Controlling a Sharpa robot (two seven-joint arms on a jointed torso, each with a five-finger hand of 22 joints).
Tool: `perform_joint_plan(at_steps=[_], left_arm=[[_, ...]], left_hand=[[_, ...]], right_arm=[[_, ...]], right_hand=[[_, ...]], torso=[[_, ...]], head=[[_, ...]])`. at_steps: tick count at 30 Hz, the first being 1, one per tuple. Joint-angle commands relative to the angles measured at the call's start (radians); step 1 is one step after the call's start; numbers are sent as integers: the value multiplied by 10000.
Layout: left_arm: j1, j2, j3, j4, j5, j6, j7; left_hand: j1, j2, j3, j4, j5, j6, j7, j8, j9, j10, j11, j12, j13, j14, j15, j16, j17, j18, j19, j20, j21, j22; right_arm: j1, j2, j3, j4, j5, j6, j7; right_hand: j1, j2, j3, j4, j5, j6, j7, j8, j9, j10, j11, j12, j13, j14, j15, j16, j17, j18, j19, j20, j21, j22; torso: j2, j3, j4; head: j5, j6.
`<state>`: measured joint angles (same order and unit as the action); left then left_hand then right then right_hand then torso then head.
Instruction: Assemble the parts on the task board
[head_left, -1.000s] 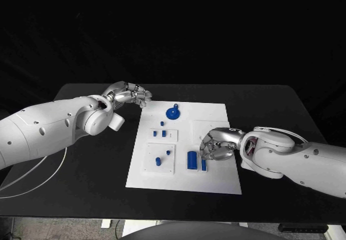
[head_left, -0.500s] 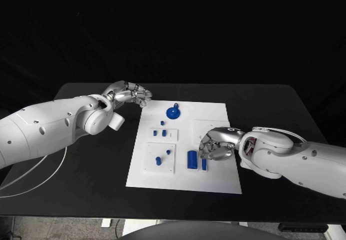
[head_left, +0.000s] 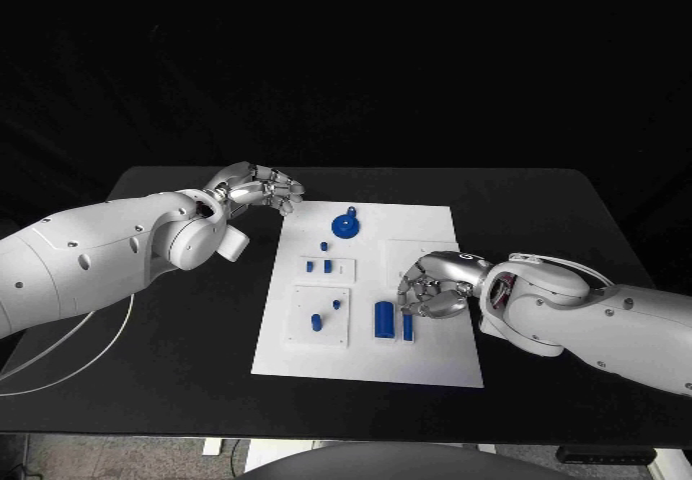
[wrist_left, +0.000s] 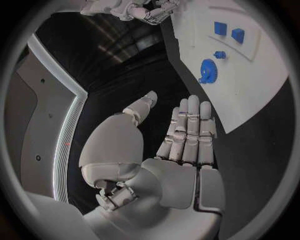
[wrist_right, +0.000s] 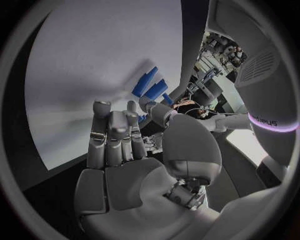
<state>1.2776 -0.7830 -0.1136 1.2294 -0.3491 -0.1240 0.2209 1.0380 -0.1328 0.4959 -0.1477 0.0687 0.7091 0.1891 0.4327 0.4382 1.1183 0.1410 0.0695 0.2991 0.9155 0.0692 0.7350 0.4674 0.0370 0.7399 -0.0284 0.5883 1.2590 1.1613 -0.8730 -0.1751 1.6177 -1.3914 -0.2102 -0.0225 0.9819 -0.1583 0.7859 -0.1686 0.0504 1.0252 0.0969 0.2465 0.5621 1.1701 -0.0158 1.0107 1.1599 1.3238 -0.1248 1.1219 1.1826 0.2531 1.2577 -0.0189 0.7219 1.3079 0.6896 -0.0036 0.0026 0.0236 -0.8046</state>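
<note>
Black table: left robot hand empty, fingers apart; right robot hand's grip unclear.

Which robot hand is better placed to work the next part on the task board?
Probably the right robot hand: it hovers over the task board, fingers curled right beside the blue bars. The left robot hand sits off the board's far corner, over bare table, holding nothing.

The right robot hand hangs low over the task board's right side, beside the 2 upright blue bars. The left robot hand sits off the board's far-left corner, leaving the blue gear and left-side parts reachable.
</note>
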Motion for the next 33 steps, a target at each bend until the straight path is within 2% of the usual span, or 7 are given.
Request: perform_joint_plan(at_steps=[1,6,11,18,22,26,33], left_arm=[[6,28,4,4,-21,153,64],[6,32,2,4,-25,171,49],[6,26,-1,3,-25,186,38],[6,9,-4,12,-26,163,47],[6,8,-4,25,-26,157,61],[6,4,-5,31,-26,145,74],[6,1,-5,39,-27,157,71]], left_hand=[[-1,22,-3,54,-38,-100,104,52,-18,-53,-31,57,12,56,18,-34,17,200,66,-2,-57,10],[-1,21,-4,54,-38,-101,104,53,-20,-53,-31,56,12,56,18,-35,19,200,67,-2,-58,12],[-8,21,-8,59,-41,-103,105,55,-23,-55,-30,55,12,54,19,-38,21,199,66,-1,-61,14],[-14,22,-11,66,-42,-107,106,57,-28,-57,-29,54,12,53,20,-42,24,198,67,-1,-65,16],[-13,22,-11,66,-41,-108,106,57,-30,-58,-29,54,12,53,19,-43,25,198,67,-1,-67,17],[-11,24,-10,66,-40,-109,106,59,-32,-57,-29,54,12,53,19,-44,26,199,67,-2,-69,18],[-5,24,-9,63,-39,-110,106,61,-35,-57,-30,55,12,54,19,-46,29,200,68,-3,-71,21]], right_arm=[[-4,-18,2,19,1306,-619,324],[-4,-64,4,22,1642,-869,354],[-4,-158,4,47,1830,-728,344],[-4,-288,3,104,1850,-291,295],[-5,-305,2,80,1584,125,120],[-15,-344,1,38,1334,276,-2],[-74,-333,1,108,1112,332,-11]], right_hand=[[-111,-152,-102,125,-5,-216,68,-108,-40,-72,65,-64,2,-27,71,-52,-16,87,-1,-36,-50,102],[-367,-251,-517,197,15,-529,175,-262,-116,-152,166,-56,19,-40,169,-75,-12,87,-30,-55,-77,103],[-420,-258,-710,200,15,-720,247,-352,-162,-211,236,-59,23,-60,233,-93,-7,87,-57,-83,-109,95],[-271,-180,-776,102,16,-629,224,-282,-144,-217,217,-29,29,-55,221,-92,7,87,-56,-107,-120,99],[-124,-162,-822,-42,17,-513,183,-203,-119,-214,179,-9,28,-51,185,-91,20,87,-53,-110,-121,109],[-15,-189,-908,-206,-14,-415,139,-126,-82,-208,135,9,29,-51,143,-84,38,87,-46,-114,-116,120],[203,-57,-963,-461,-14,-331,98,-46,-36,-195,96,24,23,-53,105,-81,61,87,-38,-121,-117,128]], torso=[[-4,-7,9],[-6,-12,10],[-5,-17,13],[1,-17,12],[-1,-17,5],[0,-11,6],[-2,-8,-4]], head=[[-20,9],[-15,19],[-25,29],[-9,33],[-16,34],[-14,42],[-37,41]])
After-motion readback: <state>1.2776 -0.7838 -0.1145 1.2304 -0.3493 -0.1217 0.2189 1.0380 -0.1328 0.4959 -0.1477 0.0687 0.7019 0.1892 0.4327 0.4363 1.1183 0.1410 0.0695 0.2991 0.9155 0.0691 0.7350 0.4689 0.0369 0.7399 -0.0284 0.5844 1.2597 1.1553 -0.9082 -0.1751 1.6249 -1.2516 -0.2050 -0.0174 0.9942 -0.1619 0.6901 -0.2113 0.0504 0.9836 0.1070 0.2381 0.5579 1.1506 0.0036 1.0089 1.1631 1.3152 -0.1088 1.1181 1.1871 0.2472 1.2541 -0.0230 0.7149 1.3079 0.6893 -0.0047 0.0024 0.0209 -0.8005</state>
